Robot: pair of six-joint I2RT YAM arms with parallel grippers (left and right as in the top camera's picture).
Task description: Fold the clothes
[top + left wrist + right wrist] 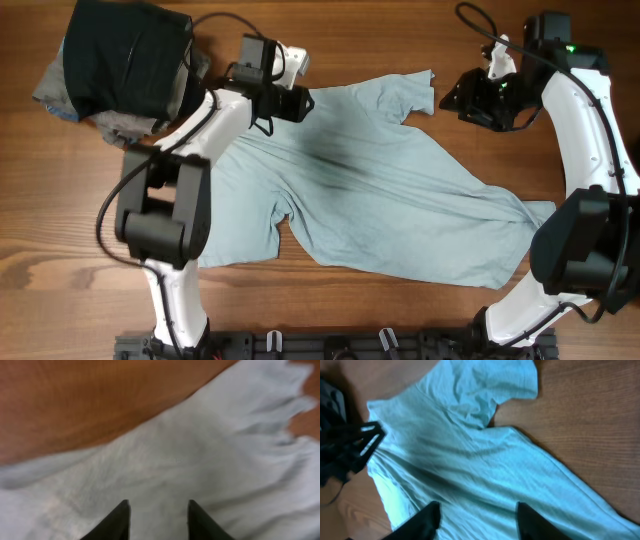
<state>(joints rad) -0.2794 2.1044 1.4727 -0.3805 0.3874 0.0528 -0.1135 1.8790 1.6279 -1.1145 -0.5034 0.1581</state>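
A large pale blue T-shirt point(380, 200) lies crumpled across the middle of the table, one sleeve point(415, 90) reaching toward the back. My left gripper point(298, 103) hovers at the shirt's back left edge. In its wrist view the gripper point(157, 510) is open, with flat pale fabric point(210, 450) showing between the two dark fingertips point(122, 517). My right gripper point(455, 100) hangs just right of the sleeve. From its own wrist camera that gripper point(477, 515) stands open above the shirt body point(485, 470), holding nothing.
A pile of black and grey garments point(120, 60) sits at the table's back left corner, close behind the left arm. Bare wooden tabletop point(90, 270) shows around the shirt. The left gripper's black frame point(350, 445) appears at the left of the right wrist view.
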